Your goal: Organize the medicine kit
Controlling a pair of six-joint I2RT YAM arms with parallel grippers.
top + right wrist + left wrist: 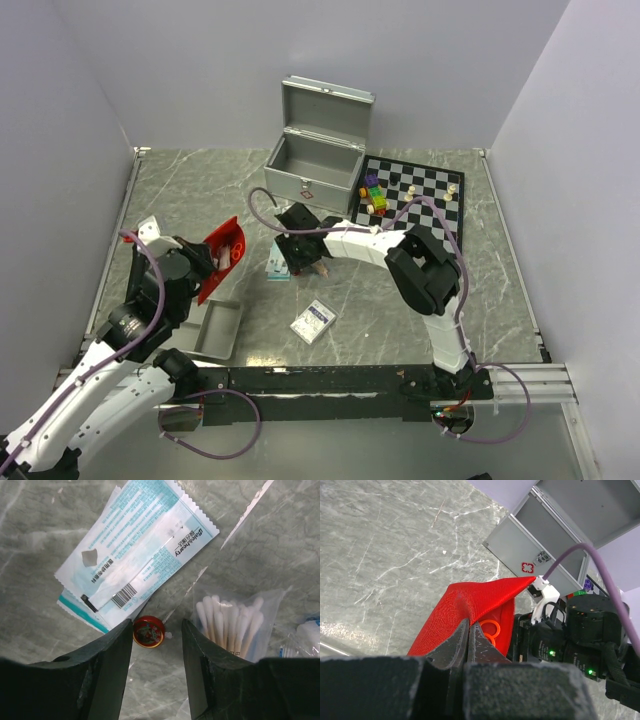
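Grey tray point(218, 330) lies nearest, at 8 o'clock; small printed box point(314, 321) at 6 o'clock. Left gripper point(468, 630), at 9 o'clock, is clamped on the edge of the tilted red pouch point(480, 597). Right gripper point(156, 626), jaws spread, has a small red tin point(148, 631) between its fingers; sachets point(140, 550) at its 11 o'clock, cotton swab bag point(230, 622) at 3 o'clock. Metal case point(315, 165) stands open at 12 o'clock
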